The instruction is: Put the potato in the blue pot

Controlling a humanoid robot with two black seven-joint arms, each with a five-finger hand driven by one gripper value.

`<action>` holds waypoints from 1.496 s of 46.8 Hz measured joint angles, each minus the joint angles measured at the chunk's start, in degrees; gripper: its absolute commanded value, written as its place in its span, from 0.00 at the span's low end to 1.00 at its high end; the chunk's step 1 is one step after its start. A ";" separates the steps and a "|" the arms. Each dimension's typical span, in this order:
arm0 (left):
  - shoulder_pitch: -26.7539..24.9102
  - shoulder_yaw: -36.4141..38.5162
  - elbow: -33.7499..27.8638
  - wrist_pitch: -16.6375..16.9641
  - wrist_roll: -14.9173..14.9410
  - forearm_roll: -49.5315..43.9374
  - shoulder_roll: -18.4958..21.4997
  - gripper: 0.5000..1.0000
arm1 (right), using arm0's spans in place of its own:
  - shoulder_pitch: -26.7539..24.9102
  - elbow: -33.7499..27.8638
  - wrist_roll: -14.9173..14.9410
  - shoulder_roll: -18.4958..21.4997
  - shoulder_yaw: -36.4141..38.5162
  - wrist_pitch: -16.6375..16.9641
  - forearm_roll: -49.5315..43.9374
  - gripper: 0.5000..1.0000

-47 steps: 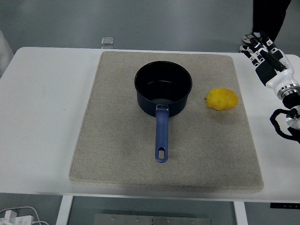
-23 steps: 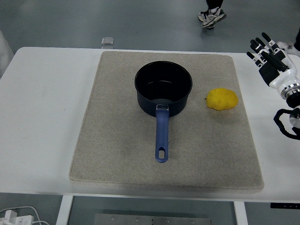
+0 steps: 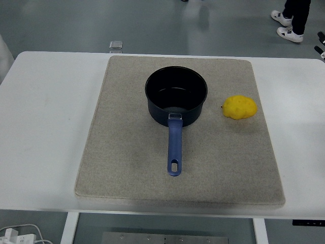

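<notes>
Yellow potato (image 3: 239,107) lying long axis left-right beside blue pot (image 3: 176,96), handle toward near edge, fingers' state cannot be told

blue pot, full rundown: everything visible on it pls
The blue pot is a dark navy saucepan with a round open top, no lid, and a glossy dark inside that looks empty. One long, lighter blue handle joins at a pale bracket and points toward the table's near edge, ending in a hanging hole. It stands upright on the beige mat, slightly behind the mat's centre. The yellow potato lies apart to its right. Nothing else touches it.
</notes>
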 measured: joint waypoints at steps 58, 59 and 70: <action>0.01 0.00 0.00 0.00 0.00 0.00 0.00 1.00 | 18.20 11.26 1.42 -5.85 -41.70 -3.69 -51.59 0.88; 0.04 0.00 0.00 0.00 0.00 0.00 0.00 1.00 | 18.20 10.97 1.42 -5.43 -41.77 -3.81 -51.99 0.88; 0.02 0.00 0.00 0.00 0.00 0.01 0.00 1.00 | 18.17 6.79 1.43 -1.74 -44.18 -4.40 -54.77 0.88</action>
